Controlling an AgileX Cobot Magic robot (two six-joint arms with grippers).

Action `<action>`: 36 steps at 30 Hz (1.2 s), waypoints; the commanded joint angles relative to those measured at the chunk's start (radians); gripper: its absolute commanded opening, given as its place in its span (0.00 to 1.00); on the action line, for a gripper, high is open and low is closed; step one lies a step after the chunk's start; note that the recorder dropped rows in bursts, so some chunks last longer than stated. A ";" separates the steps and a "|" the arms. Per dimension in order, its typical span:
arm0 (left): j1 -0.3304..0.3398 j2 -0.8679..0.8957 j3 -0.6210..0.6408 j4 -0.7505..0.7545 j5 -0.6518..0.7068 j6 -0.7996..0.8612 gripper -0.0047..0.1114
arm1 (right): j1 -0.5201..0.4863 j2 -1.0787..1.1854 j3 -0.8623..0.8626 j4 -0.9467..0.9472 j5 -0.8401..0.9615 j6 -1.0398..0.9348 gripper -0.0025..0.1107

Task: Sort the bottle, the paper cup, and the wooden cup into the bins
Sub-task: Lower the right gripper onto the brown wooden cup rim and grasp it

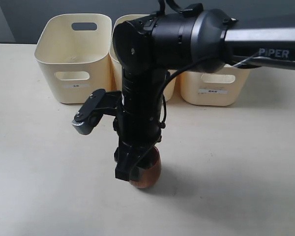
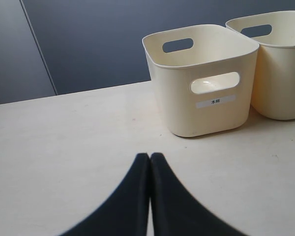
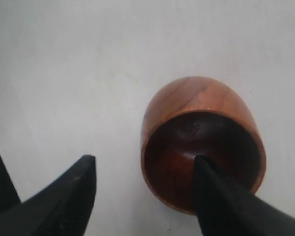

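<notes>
The dark reddish-brown wooden cup point(image 1: 148, 173) stands upright on the table in front of the bins. My right gripper point(image 1: 134, 167) reaches down onto it from the right. In the right wrist view the right gripper point(image 3: 143, 158) is open: one finger is inside the wooden cup point(image 3: 196, 123), the other stands outside its wall with a gap to it. The left gripper point(image 2: 150, 155) is shut on nothing, low over the table and facing the left bin point(image 2: 201, 98). The bottle and the paper cup are out of view.
Three cream-yellow bins stand in a row at the back: left bin point(image 1: 73, 59), middle bin point(image 1: 119, 29) mostly hidden by the arm, right bin point(image 1: 211, 91). A second bin point(image 2: 280, 73) shows beside the left one. A dark wall lies behind them.
</notes>
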 commanded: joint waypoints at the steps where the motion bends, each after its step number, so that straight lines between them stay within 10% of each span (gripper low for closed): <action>1: -0.004 -0.005 0.001 -0.007 0.000 -0.002 0.04 | 0.001 0.022 0.006 -0.004 -0.021 -0.014 0.51; 17: -0.004 -0.005 0.001 -0.007 0.000 -0.002 0.04 | 0.001 0.039 0.006 -0.002 -0.058 -0.014 0.50; 24: -0.004 -0.005 0.001 -0.007 0.000 -0.002 0.04 | 0.001 0.039 0.006 -0.002 -0.058 -0.014 0.19; 36: -0.004 -0.005 0.001 -0.007 0.000 -0.002 0.04 | 0.001 0.039 0.006 0.005 -0.056 -0.017 0.26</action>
